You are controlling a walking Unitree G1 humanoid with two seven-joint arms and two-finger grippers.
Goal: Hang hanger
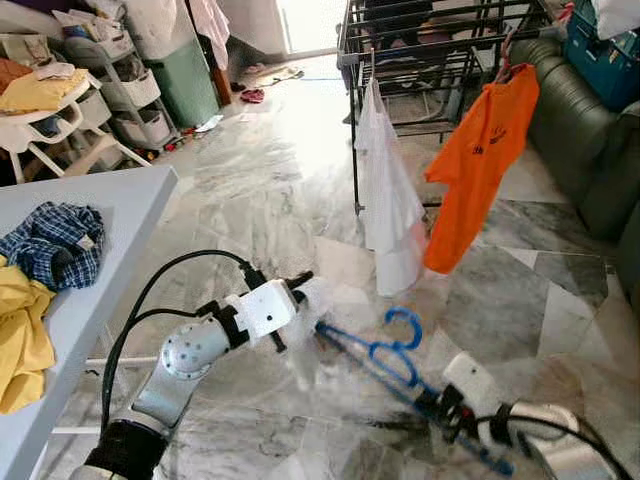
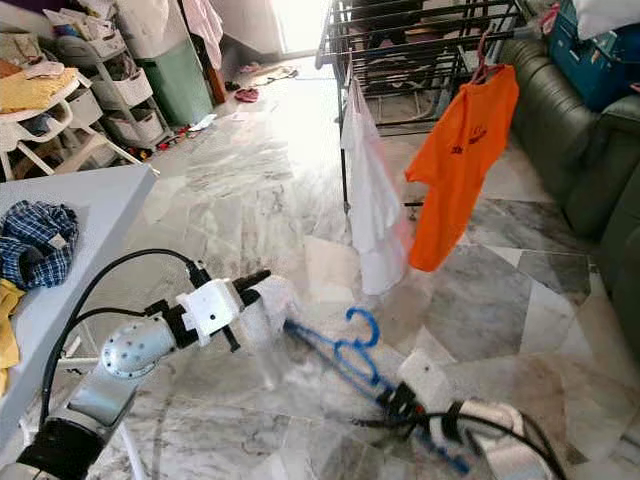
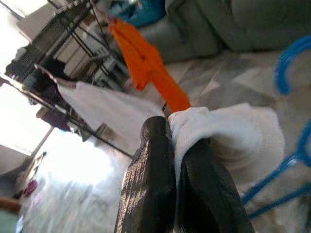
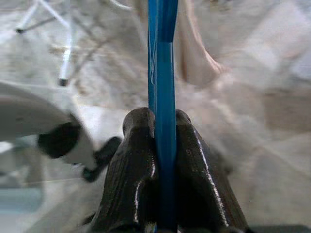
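A blue plastic hanger [image 1: 385, 355] is held low over the marble floor, its hook curling upward. My right gripper [image 1: 432, 403] is shut on its bar; the right wrist view has the blue bar [image 4: 164, 121] squeezed between both fingers. My left gripper [image 1: 300, 285] is shut on a white garment [image 1: 312, 320] that drapes over the hanger's far end; the left wrist view has the white cloth [image 3: 228, 141] bunched between the fingers. The black drying rack [image 1: 430, 50] stands ahead, with a white cloth [image 1: 385, 200] and an orange shirt [image 1: 480, 160] hanging from it.
A grey table [image 1: 90, 260] at my left carries a checked blue shirt [image 1: 55, 245] and a yellow garment [image 1: 20, 340]. A dark green sofa [image 1: 590, 140] lines the right side. Shelves and a high chair [image 1: 50, 110] crowd the far left.
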